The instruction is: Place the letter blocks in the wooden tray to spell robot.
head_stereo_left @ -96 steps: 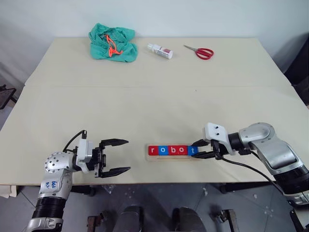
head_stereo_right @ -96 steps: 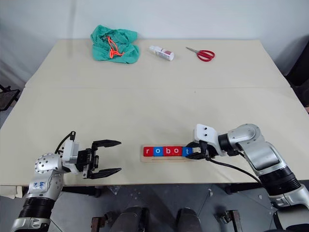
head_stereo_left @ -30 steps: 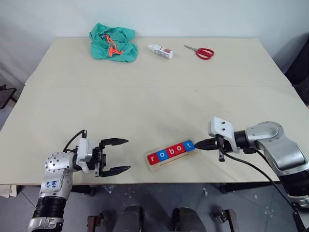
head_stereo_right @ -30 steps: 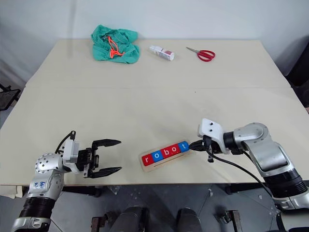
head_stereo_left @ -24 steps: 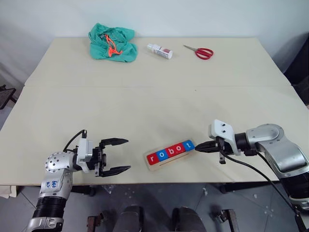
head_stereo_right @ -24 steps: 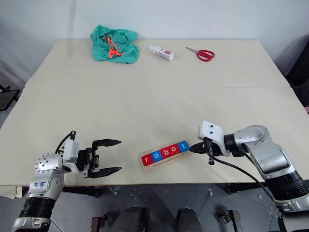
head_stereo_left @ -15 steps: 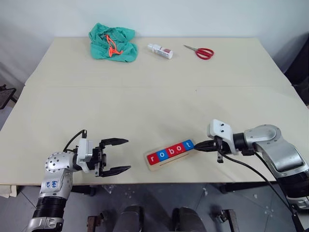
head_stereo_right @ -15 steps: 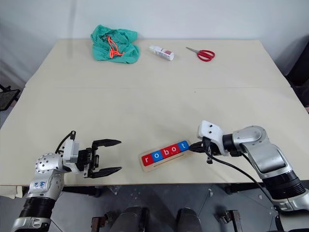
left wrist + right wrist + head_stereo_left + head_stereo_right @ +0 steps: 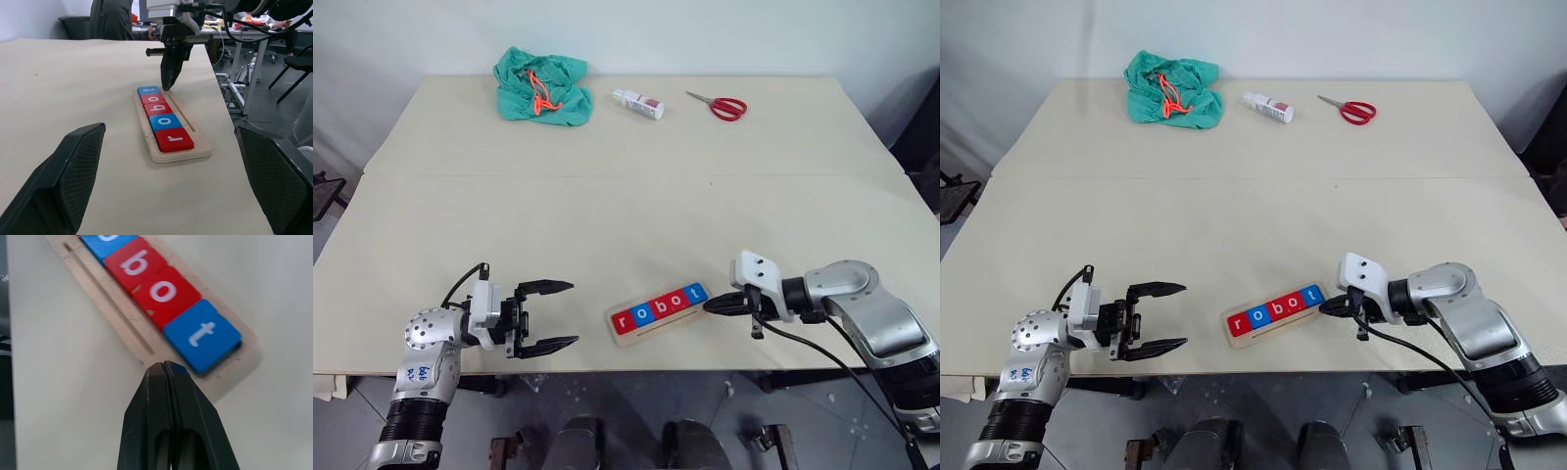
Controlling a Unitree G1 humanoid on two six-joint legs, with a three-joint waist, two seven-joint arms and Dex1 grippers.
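The wooden tray (image 9: 658,312) lies on the table (image 9: 607,215) near the front edge, slightly right of centre, skewed so that its right end sits farther from the robot than its left end. All five letter blocks (image 9: 660,305) are seated in it in one touching row, reading r, o, b, o, t from left to right: red r, blue o, red b, red o, blue t. The blocks occupy the far side of the tray; the lengthwise groove on the near side is bare, as the left wrist view confirms. The right gripper (image 9: 711,306) is at the tray's 3 o'clock end, fingers pressed together with nothing between them, tip angled downward just beside the blue t block (image 9: 202,336) and the tray's near corner; whether the tip touches the wood cannot be determined. The left gripper (image 9: 546,315) is at the tray's 9 o'clock side, well apart from it, pointing level toward the tray with its two fingers spread wide and holding nothing. At the far edge of the table, toward 12 o'clock, lie three unrelated items in a line: a crumpled green cloth (image 9: 540,86) with an orange cord on it at the left, a small white bottle (image 9: 637,103) on its side in the middle, and red-handled scissors (image 9: 719,104) at the right.
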